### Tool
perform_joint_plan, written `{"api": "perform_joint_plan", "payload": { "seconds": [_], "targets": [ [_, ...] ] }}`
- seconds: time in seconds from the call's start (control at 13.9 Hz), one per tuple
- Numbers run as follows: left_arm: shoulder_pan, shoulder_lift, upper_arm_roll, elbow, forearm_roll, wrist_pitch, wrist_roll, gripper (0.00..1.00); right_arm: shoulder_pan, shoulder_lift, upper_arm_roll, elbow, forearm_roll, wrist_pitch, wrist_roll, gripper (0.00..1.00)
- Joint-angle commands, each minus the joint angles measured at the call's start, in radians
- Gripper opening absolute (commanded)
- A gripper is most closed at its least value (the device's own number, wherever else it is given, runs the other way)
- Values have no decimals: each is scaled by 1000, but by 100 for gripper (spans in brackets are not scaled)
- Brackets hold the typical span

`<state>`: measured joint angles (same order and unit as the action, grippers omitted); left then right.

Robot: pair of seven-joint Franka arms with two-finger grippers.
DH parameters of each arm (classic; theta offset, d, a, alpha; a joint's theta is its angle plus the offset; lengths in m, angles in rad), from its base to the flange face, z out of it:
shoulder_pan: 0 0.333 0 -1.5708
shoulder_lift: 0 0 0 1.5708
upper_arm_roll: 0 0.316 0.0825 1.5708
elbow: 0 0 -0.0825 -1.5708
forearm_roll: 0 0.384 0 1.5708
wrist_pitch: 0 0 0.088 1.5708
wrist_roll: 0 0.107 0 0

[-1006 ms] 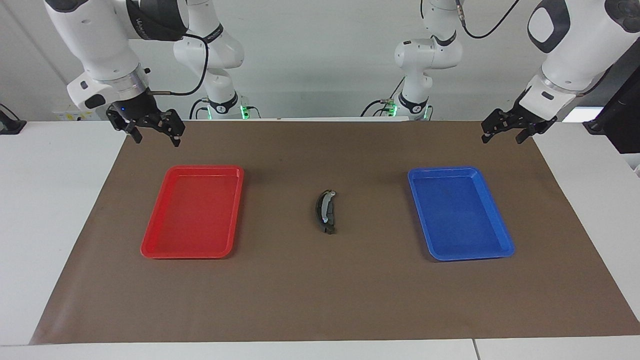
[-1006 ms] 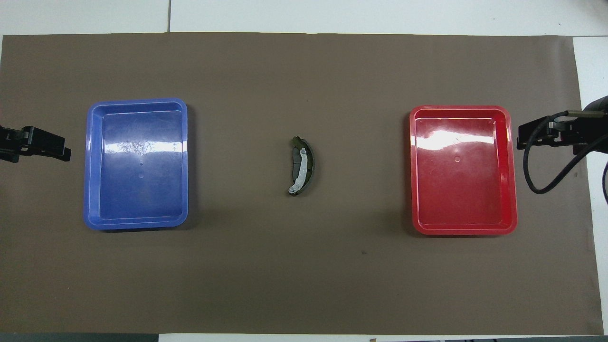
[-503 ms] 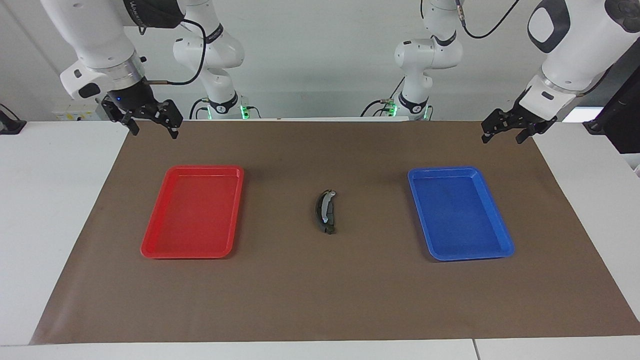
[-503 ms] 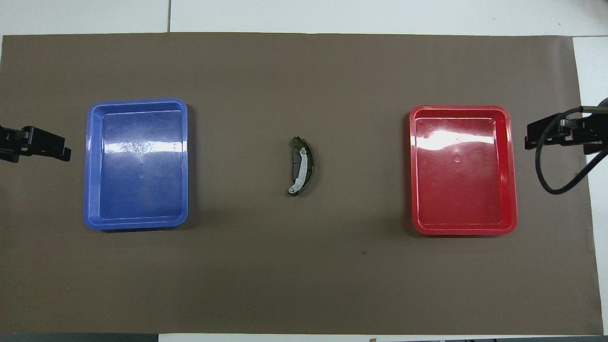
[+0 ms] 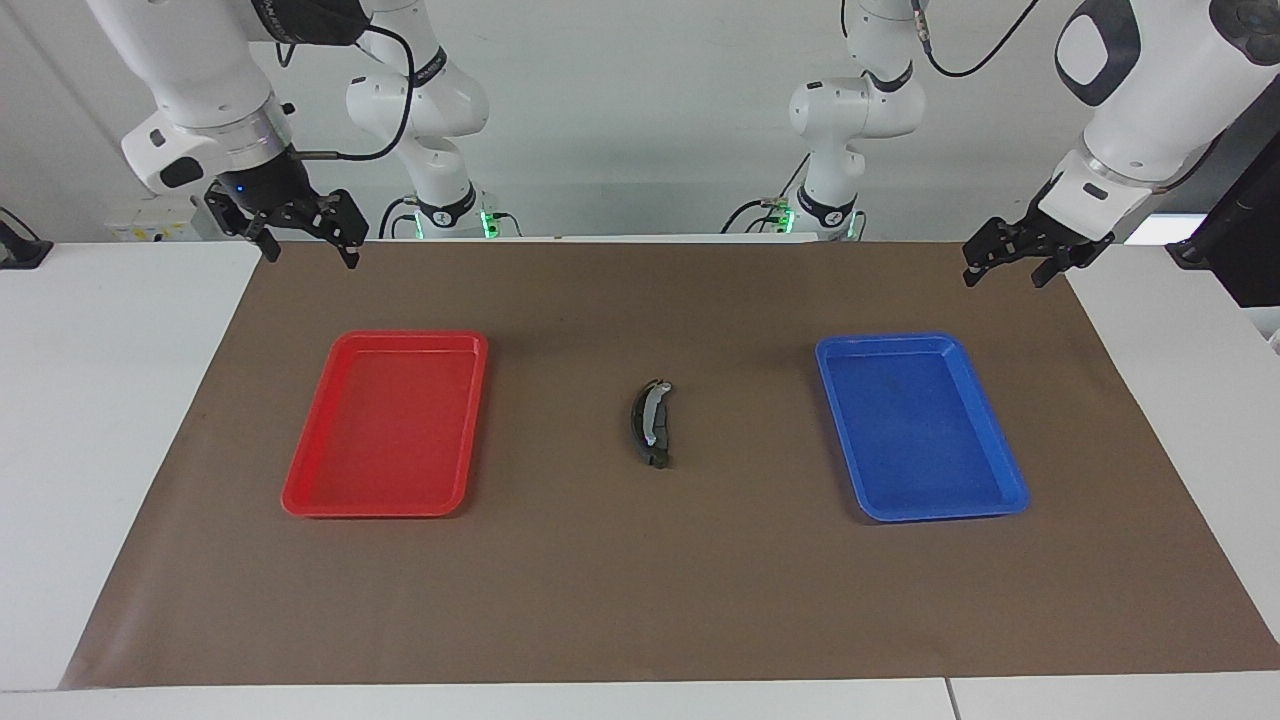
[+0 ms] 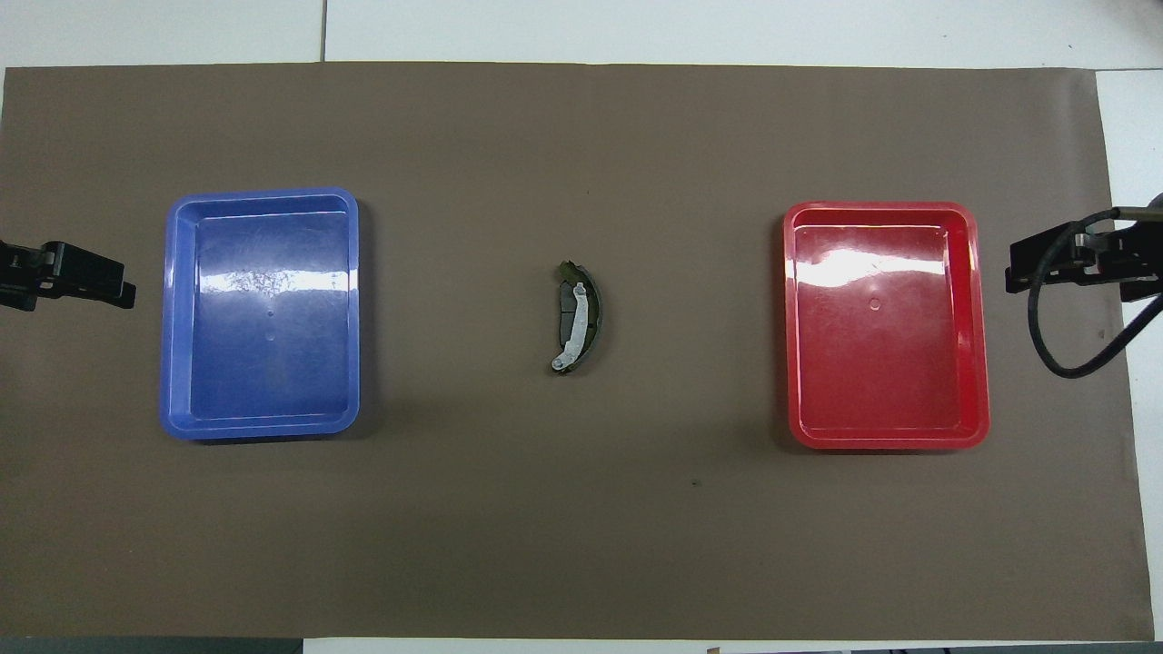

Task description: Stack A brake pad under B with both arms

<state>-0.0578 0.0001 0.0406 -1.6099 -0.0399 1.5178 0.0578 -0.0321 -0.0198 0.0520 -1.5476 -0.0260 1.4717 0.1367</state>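
Crescent brake piece B [image 5: 651,424] lies mid-mat on the grey A brake pad [image 6: 575,312], between the red tray [image 5: 300,495] and blue tray [image 5: 1010,495]. Right gripper [image 5: 305,245] hangs released over the mat's corner by the red tray. Left gripper [image 5: 1005,265] is likewise released and empty, waiting by the blue tray.

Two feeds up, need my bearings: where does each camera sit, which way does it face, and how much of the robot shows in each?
Facing view: high across the table, looking at the robots; both arms, bases, right hand and left hand show above the mat.
Overhead view: above the robots' end, looking steeply down; only hand tips show at the side edges.
Shared: red tray, blue tray, stacked brake pieces between them, sides mirrored.
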Motion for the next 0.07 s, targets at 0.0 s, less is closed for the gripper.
{"api": "perform_joint_plan", "payload": {
  "seconds": [0.0],
  "targets": [
    [9, -29, -7, -34, 17, 21, 2, 99, 1, 8, -4, 14, 5, -8, -11, 100]
  ]
}}
